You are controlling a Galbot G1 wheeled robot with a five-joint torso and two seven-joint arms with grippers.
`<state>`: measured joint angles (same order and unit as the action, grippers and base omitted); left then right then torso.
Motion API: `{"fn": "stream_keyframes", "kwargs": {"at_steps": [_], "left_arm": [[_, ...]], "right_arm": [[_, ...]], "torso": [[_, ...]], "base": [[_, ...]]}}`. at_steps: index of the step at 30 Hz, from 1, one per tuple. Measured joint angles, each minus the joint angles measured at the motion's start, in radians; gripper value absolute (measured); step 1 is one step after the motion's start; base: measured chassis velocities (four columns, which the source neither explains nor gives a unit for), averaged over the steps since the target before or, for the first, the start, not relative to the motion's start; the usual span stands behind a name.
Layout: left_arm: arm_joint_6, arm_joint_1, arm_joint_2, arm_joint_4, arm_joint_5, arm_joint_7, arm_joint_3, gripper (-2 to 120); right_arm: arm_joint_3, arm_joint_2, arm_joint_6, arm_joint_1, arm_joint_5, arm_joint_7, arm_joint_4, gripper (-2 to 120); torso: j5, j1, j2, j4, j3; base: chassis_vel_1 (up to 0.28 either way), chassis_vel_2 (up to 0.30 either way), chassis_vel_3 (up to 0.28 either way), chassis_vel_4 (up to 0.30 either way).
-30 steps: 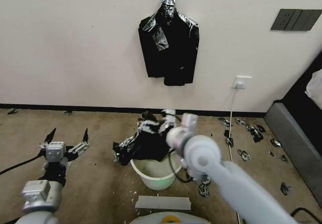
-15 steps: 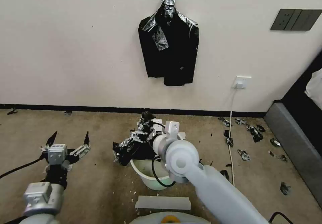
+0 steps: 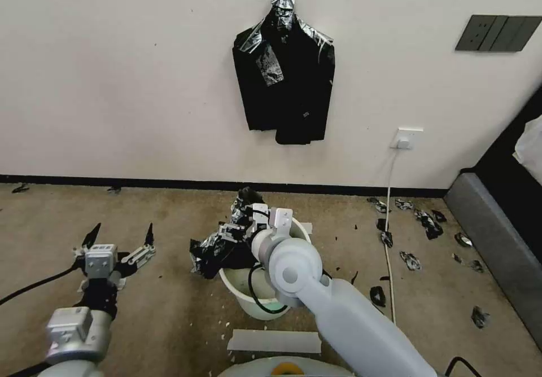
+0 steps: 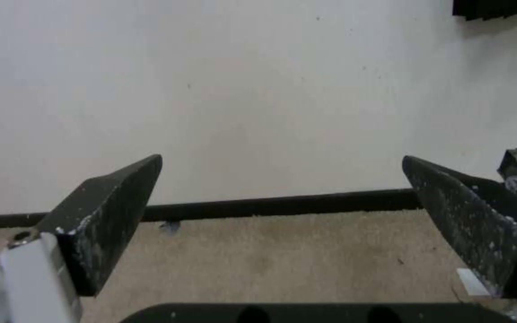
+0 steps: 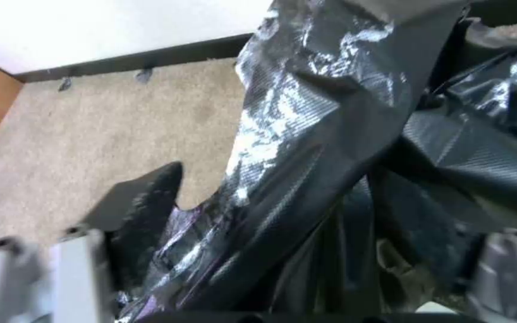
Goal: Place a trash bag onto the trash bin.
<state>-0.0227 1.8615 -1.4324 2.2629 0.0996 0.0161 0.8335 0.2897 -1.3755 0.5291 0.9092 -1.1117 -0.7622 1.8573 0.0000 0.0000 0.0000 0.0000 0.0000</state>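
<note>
Jaws, left: spread wide with nothing between them; the left gripper (image 3: 119, 236) hovers over bare carpet (image 3: 164, 303), well to the left of the bin, pointing toward the wall.
Left fingers: in the left wrist view both dark fingers (image 4: 106, 215) stand far apart (dusted with pale specks), with only white wall, carpet and the black baseboard (image 4: 282, 205) showing between them.
Jaws, right: parted, with crumpled black plastic bunched in the gap; whether they actually press on it I cannot tell. The right gripper (image 3: 240, 227) sits at the bin's far-left rim, its arm reaching in from the lower right and crossing over the bin.
Right fingers: the right wrist view shows one dark finger (image 5: 145, 202) beside the plastic and the other side hidden behind folds.
Trash bin: the cream-white trash bin (image 3: 245, 301) stands upright on the carpet just ahead of the robot's base, its mouth partly covered by the arm.
Trash bag: the trash bag (image 3: 217, 250) lies heaped over the bin's left and far rim, a loose flap hanging outside the wall on the left; it is bunched, not spread across the mouth.
Scraps: small torn black scraps (image 3: 426, 224) lie scattered on the carpet to the right, near a white cable (image 3: 388, 236).
Wall: a bundle of black bags (image 3: 285, 78) hangs from the wall (image 3: 113, 72) above, directly behind the bin.
</note>
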Motion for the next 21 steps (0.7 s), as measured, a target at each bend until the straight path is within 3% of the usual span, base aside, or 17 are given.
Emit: {"fn": "stream_keyframes", "kwargs": {"at_steps": [2,21], "left_arm": [[0.0,0.0,0.001,0.0,0.0,0.0,0.0,100],[-0.013,-0.014,0.045,-0.023,0.012,0.001,-0.003,100]], "right_arm": [[0.001,-0.002,0.0,0.001,0.002,0.001,0.0,82],[0.007,0.009,0.0,0.011,0.027,0.017,0.0,13]], "torso": [[0.0,0.0,0.0,0.0,0.0],[0.0,0.0,0.0,0.0,0.0]], "base": [[0.0,0.0,0.0,0.0],[0.0,0.0,0.0,0.0]]}}
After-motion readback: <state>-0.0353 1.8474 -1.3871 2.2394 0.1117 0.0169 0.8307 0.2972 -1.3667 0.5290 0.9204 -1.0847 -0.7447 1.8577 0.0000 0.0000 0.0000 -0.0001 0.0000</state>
